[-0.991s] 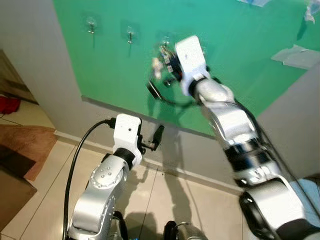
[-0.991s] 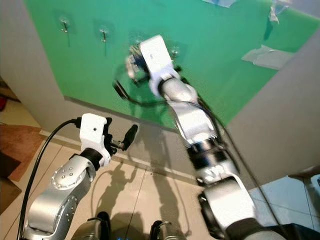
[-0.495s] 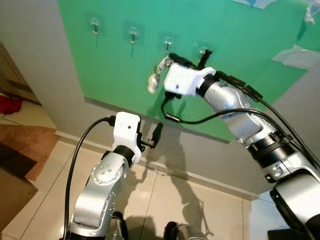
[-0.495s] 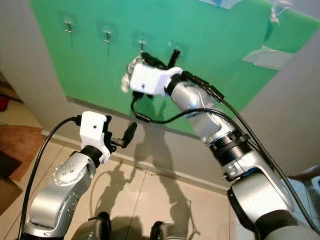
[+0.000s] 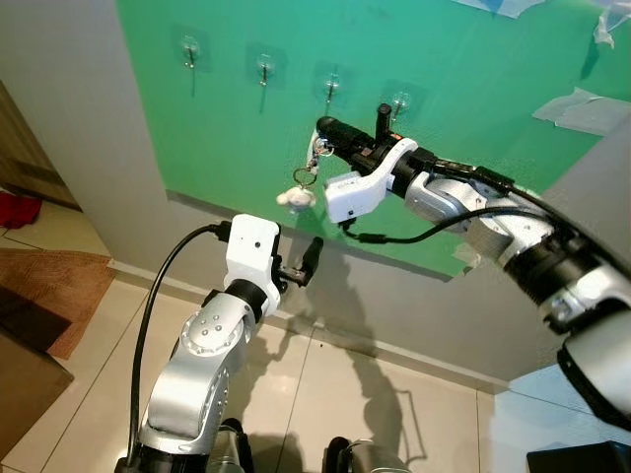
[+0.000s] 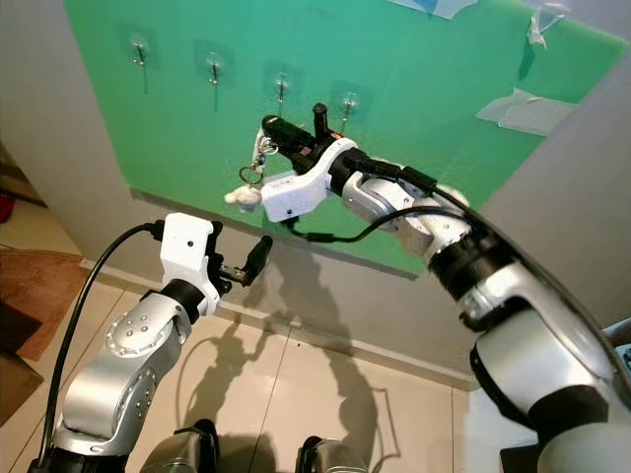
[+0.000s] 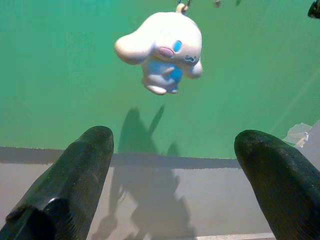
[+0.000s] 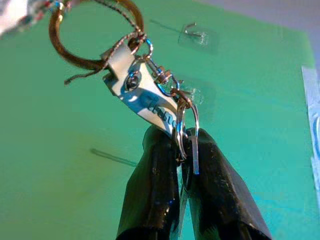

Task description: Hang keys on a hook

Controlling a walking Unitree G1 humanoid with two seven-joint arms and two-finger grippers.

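Right gripper (image 8: 182, 150) fingers pinch the keys (image 8: 150, 97) thinly below the hook (image 5: 331, 85); they might slip. Left gripper (image 7: 175, 165) spread, idle.

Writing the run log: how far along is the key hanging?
Done: the right gripper is shut on the keys and raised to the green board. In hand: the keyring and its plush charm dangle just below the row of hooks. Left: loop the ring onto a hook and release. The left gripper is open.
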